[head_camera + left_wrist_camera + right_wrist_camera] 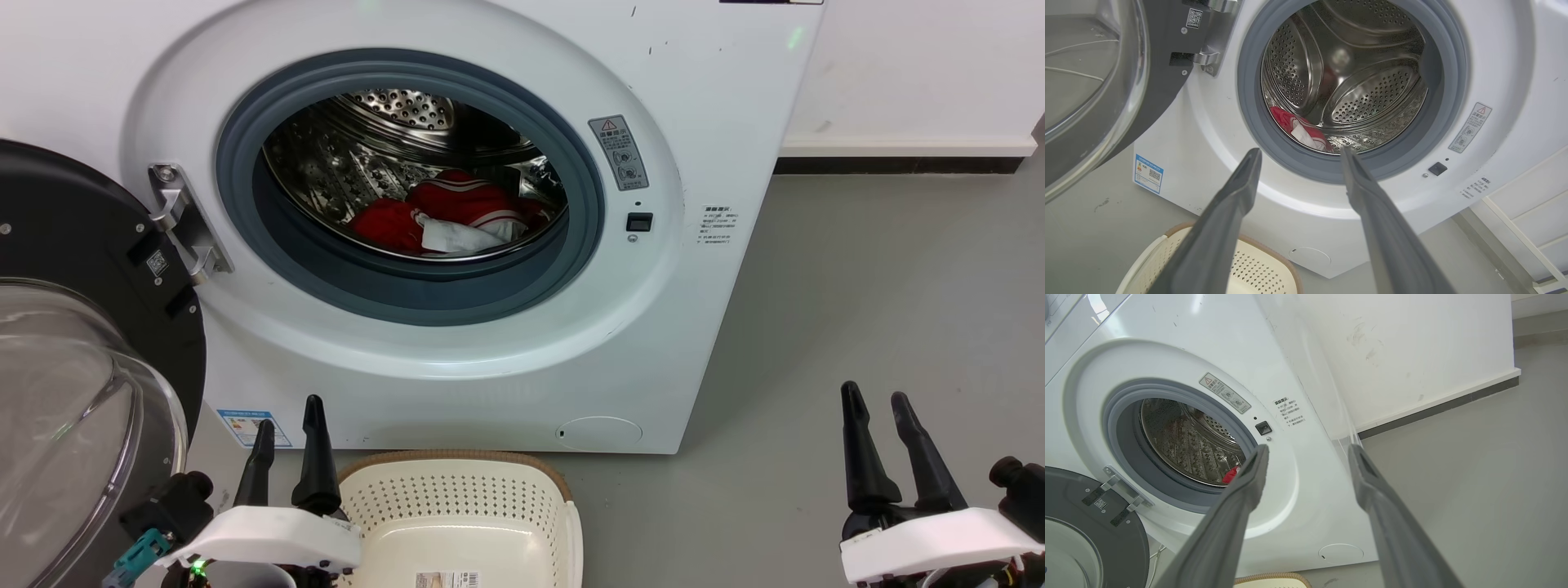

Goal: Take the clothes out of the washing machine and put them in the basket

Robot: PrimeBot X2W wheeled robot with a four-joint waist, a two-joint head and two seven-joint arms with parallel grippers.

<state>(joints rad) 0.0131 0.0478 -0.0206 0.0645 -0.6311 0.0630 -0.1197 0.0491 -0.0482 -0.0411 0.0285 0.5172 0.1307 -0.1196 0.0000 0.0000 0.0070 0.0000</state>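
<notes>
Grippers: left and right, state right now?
Left gripper: open, holding nothing.
Right gripper: open, holding nothing.

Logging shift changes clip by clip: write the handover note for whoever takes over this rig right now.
Left gripper: open, empty, low in front of the washing machine, beside the basket.
Right gripper: open, empty, over the floor right of the machine.
The door is open, swung left. The clothes lie in the drum. The basket stands before the machine; the part in view holds just a label.
Done: door open.
Left: reach in, grip the clothes, carry them to the basket.
</notes>
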